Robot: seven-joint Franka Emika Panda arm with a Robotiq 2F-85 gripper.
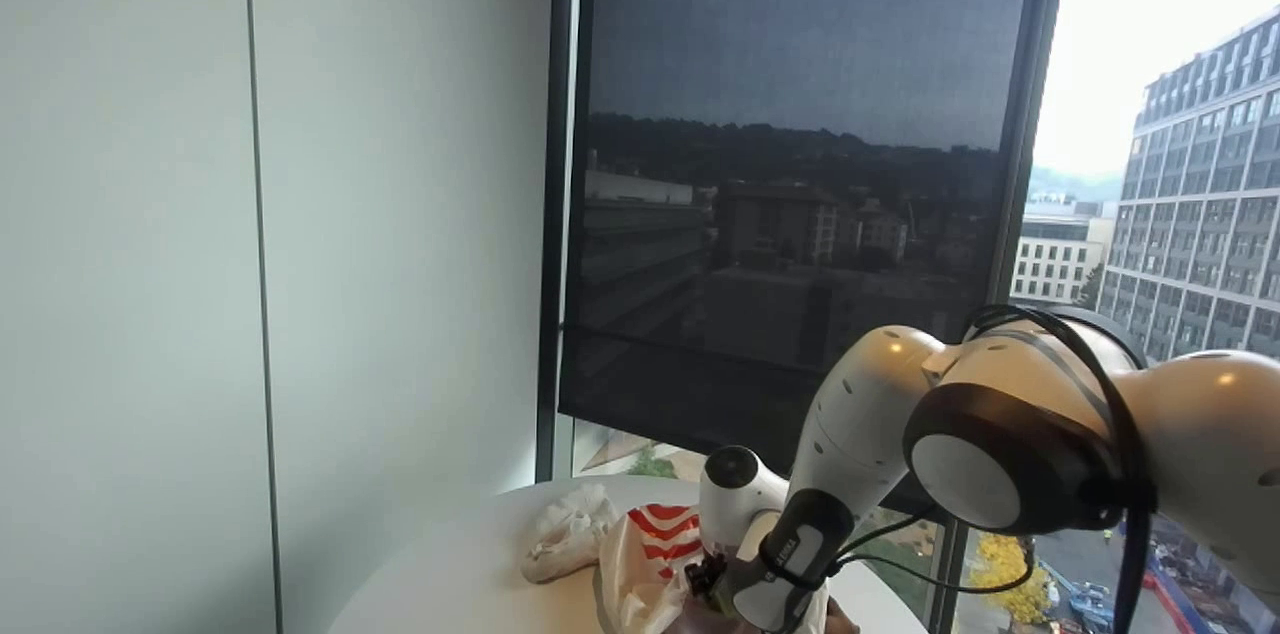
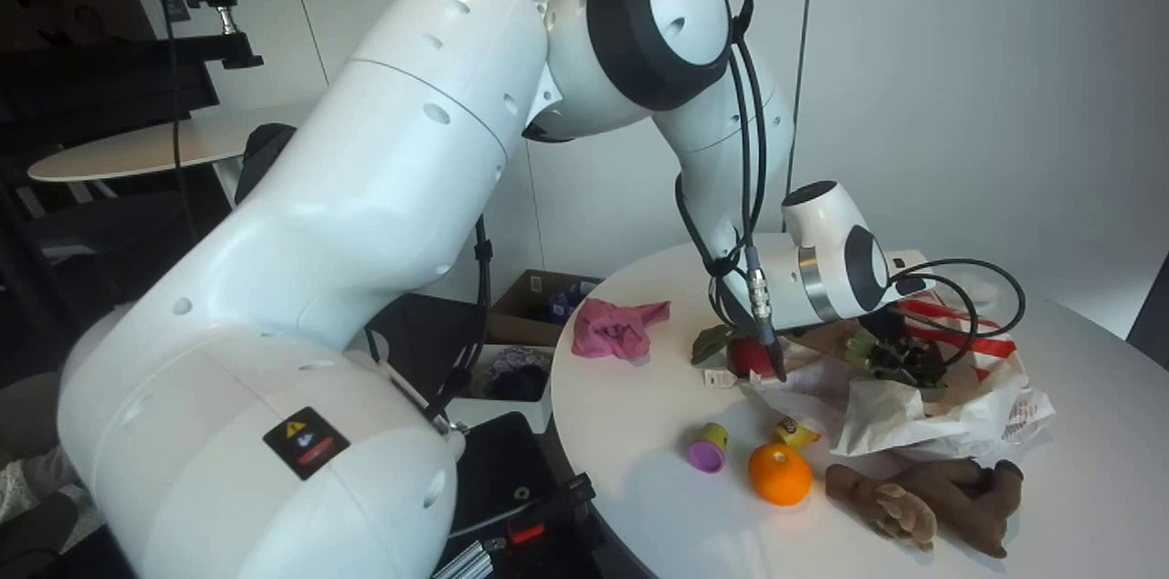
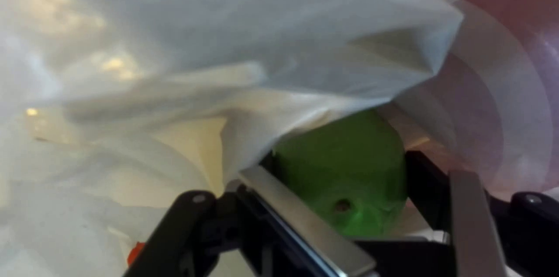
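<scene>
At the mouth of a white plastic bag (image 3: 174, 28) with red stripes, the gripper (image 3: 339, 170) has its fingers (image 3: 471, 224) on both sides of a rounded green thing (image 3: 345, 146). They stand fairly wide, with the green thing filling the space between them; the pads (image 3: 426, 187) look pressed to its flanks, so I judge it held. A fold of the bag hangs over its upper edge, and striped plastic lies behind it. Blur leaves little to name it by beyond its colour and one small dark spot.

As for progress, the grasp looks done. Two things look undone: the green thing is not clear of the plastic, and it has not been let go. Whether its weight rests on the bag or hangs from the fingers, I cannot tell.

Both exterior views show the arm (image 2: 776, 282) bent low over the bag on a white table (image 2: 658, 488). Outside the bag lie an orange (image 2: 779, 475), a small tub (image 2: 708, 448) with a purple end, a pink cloth (image 2: 621, 329) and, close by the bag's edge, what looks like a brown soft toy (image 2: 959, 497). None of these is between the fingers.
</scene>
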